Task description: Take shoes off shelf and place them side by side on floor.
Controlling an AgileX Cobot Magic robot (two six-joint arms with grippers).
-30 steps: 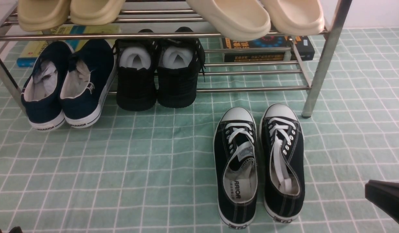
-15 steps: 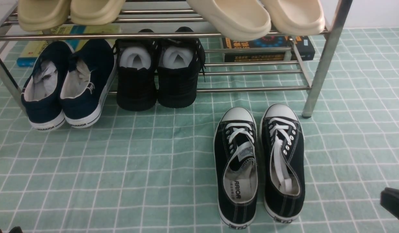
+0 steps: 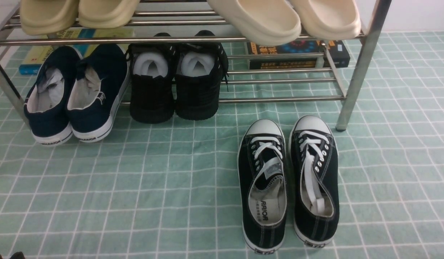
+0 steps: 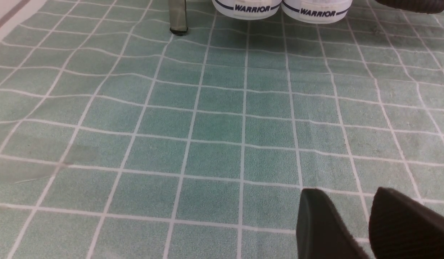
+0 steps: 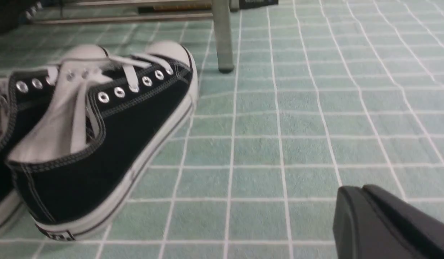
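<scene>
The two black canvas shoes stand side by side on the pale green gridded floor (image 3: 153, 180), toes toward the shelf (image 3: 279, 99): the left shoe (image 3: 263, 183) and the right shoe (image 3: 315, 180). In the right wrist view the nearer shoe (image 5: 99, 144) lies off to one side of my right gripper (image 5: 353, 192). That gripper is shut, empty and well apart from the shoe. My left gripper (image 4: 348, 194) hangs open over bare floor with nothing between its fingers. The front view does not show the right gripper.
Navy slip-ons (image 3: 74, 93) and all-black shoes stuffed with white paper (image 3: 175, 82) sit on the lower tier. Beige slippers (image 3: 258, 19) rest on the top tier. Books (image 3: 297, 54) lie behind the rack. A chrome leg (image 3: 351, 97) stands just beyond the right shoe's toe.
My right gripper has drawn back toward the lower right and left the front view. The shoes have not moved.
</scene>
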